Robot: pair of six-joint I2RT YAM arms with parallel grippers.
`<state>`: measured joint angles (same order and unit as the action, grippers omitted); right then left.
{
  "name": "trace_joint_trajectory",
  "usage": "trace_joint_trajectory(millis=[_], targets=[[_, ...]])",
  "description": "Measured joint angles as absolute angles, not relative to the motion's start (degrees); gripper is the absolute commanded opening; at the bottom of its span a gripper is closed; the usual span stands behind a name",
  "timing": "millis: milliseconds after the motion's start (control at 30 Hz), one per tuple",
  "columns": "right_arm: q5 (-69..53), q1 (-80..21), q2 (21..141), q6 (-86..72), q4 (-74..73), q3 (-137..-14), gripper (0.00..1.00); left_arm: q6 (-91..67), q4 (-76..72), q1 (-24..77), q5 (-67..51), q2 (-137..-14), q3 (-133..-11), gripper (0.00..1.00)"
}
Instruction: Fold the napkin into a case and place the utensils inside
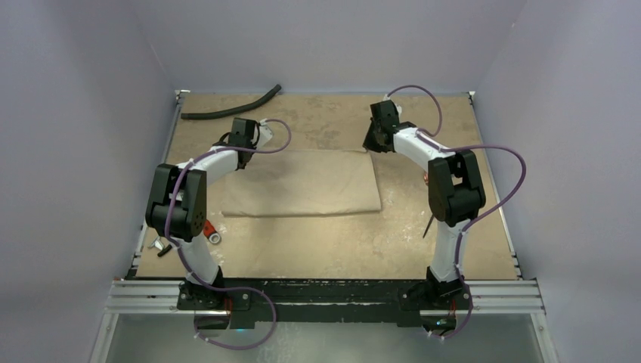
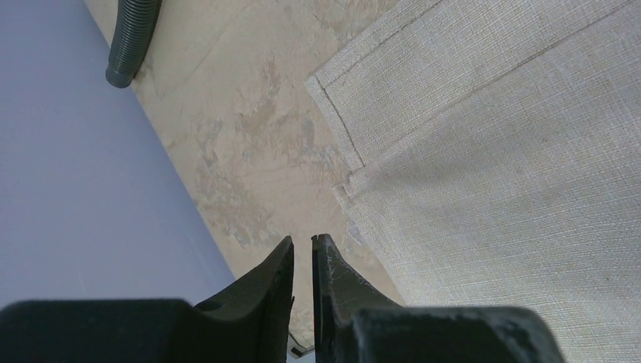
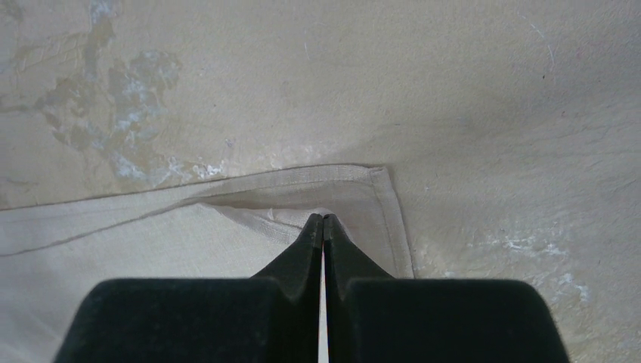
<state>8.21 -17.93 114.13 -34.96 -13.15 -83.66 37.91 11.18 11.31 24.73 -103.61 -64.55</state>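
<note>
The left gripper was held slightly parted over the far left of the table; the right gripper was closed tight, just right of centre.

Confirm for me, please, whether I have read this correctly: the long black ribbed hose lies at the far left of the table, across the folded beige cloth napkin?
Not quite. The long black ribbed hose does lie at the far left of the table, but on the bare tabletop, apart from the folded beige cloth napkin, not across it. The top external view shows the gap between them.
</note>
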Motion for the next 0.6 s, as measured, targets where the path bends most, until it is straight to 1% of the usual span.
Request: trace_joint_trajectory(millis=[400, 433, 467, 500, 533, 567, 600], targets=[[10.3, -16.7, 114.8, -35.1, -13.1, -85.1, 0.00, 35.9, 12.6, 11.3, 23.0, -103.4, -65.0, 0.17], [10.7, -16.4, 115.6, -35.2, -13.0, -85.8, 0.03, 35.7, 13.0, 11.3, 22.8, -103.4, -65.3, 0.18], [11.0, -16.3, 116.8, -35.2, -12.9, -86.6, 0.19, 35.6, 13.1, 11.3, 22.6, -103.4, -65.7, 0.18], [11.1, -16.1, 118.0, -35.3, -12.7, -87.2, 0.39, 35.5, 13.4, 11.3, 22.3, -103.4, -66.1, 0.19], [11.2, -16.1, 119.0, -35.6, -12.7, -87.5, 0.57, 35.3, 13.7, 11.3, 22.0, -103.4, -66.6, 0.20], [11.5, -16.0, 120.0, -35.9, -12.7, -87.8, 0.73, 35.1, 14.1, 11.3, 21.5, -103.4, -67.1, 0.21], [11.8, -16.0, 120.8, -36.1, -12.8, -87.9, 0.82, 35.0, 14.5, 11.3, 21.2, -103.4, -67.5, 0.23]])
